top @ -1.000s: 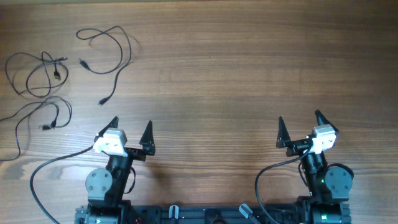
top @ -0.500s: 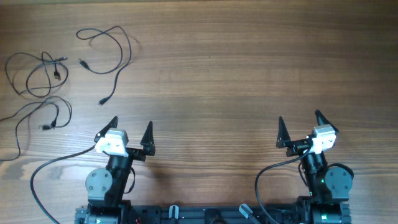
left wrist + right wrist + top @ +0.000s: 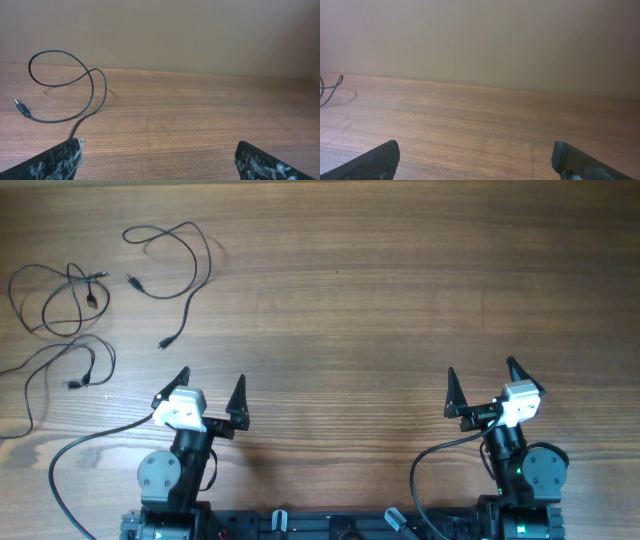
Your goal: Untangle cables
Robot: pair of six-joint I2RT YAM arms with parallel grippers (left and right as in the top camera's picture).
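Note:
Three thin black cables lie apart on the wooden table at the far left. One cable (image 3: 180,265) loops at the top and ends in a plug near the middle left; it also shows in the left wrist view (image 3: 92,92). A second cable (image 3: 55,295) forms a loop at the left edge. A third cable (image 3: 60,365) trails below it toward the table's left edge. My left gripper (image 3: 210,390) is open and empty, below and right of the cables. My right gripper (image 3: 480,385) is open and empty at the front right, far from them. A cable bend (image 3: 330,90) shows at the right wrist view's left edge.
The wooden table (image 3: 400,300) runs across the whole view. Thick black arm cables (image 3: 70,470) curve beside the two arm bases at the front edge. A plain wall stands behind the table in both wrist views.

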